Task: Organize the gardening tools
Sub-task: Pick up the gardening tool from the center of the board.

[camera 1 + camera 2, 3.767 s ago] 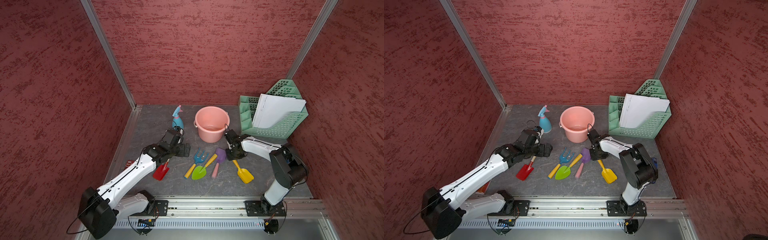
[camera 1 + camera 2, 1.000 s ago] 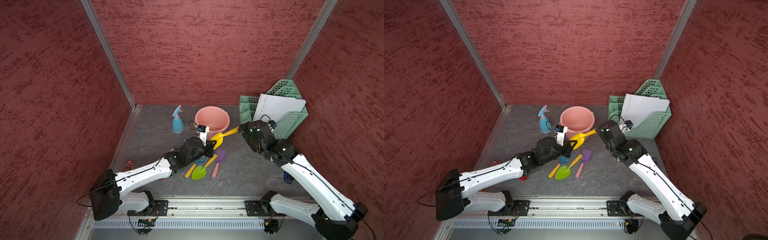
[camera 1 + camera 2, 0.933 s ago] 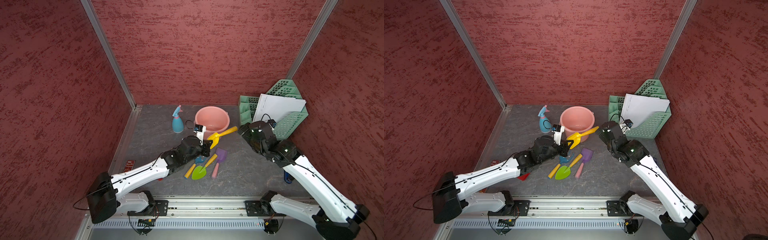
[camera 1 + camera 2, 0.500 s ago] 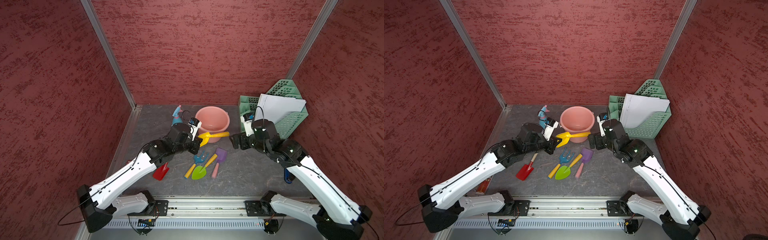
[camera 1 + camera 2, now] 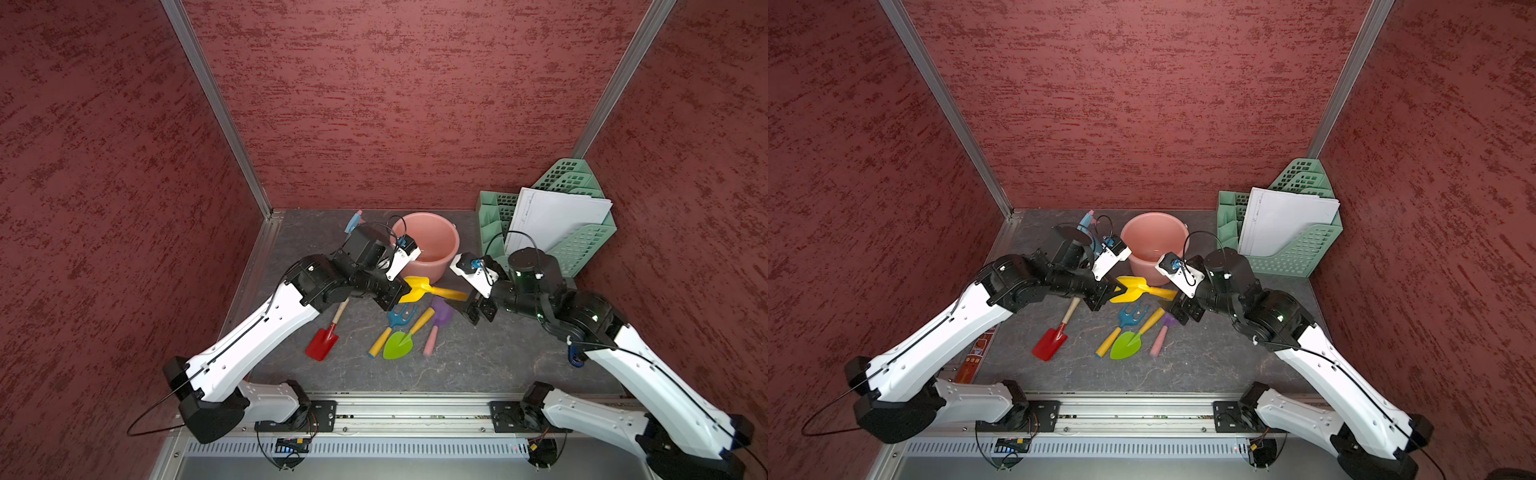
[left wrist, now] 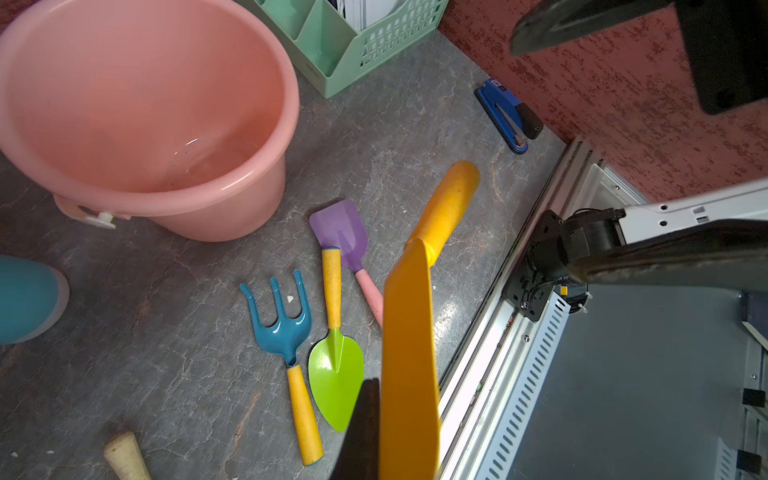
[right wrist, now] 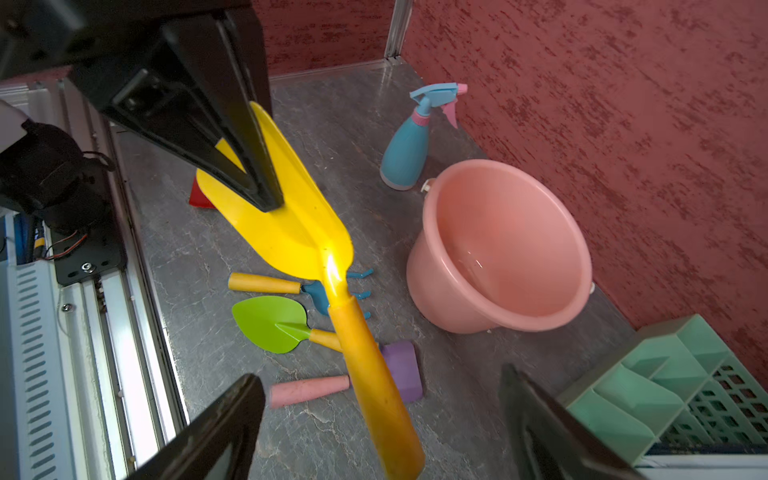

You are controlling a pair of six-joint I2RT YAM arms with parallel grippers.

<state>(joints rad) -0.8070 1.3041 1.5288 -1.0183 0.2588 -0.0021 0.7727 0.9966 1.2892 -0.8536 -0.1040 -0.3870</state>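
The left gripper pinches the yellow scoop by its blade, in the air just in front of the pink bucket. The scoop's handle points straight at the right gripper, whose fingers stand wide on either side of the handle's end without touching it.

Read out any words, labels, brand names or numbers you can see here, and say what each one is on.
No text reads clearly.
Orange leaflet: printed characters, too small to read.
White papers in the green rack: faint marks, illegible.
Blue stapler: small pale mark, blurred.
Pink bucket, spray bottle: no print visible.
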